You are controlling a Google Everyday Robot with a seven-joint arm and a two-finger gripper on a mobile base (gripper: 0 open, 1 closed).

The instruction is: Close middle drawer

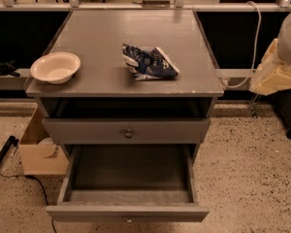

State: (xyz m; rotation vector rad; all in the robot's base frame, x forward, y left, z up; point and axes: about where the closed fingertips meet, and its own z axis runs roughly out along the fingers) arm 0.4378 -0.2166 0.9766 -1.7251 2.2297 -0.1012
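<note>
Plainly, grey middle drawer pulled out; pincer at right edge, state unclear.

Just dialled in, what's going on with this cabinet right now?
The job is to shut the middle drawer, which stands pulled far out toward the camera and has not been pushed in yet. The gripper hangs off to the right of the cabinet, higher than the cabinet top, touching nothing and well away from the drawer. On the top sit a white bowl and a crumpled blue bag.
</note>
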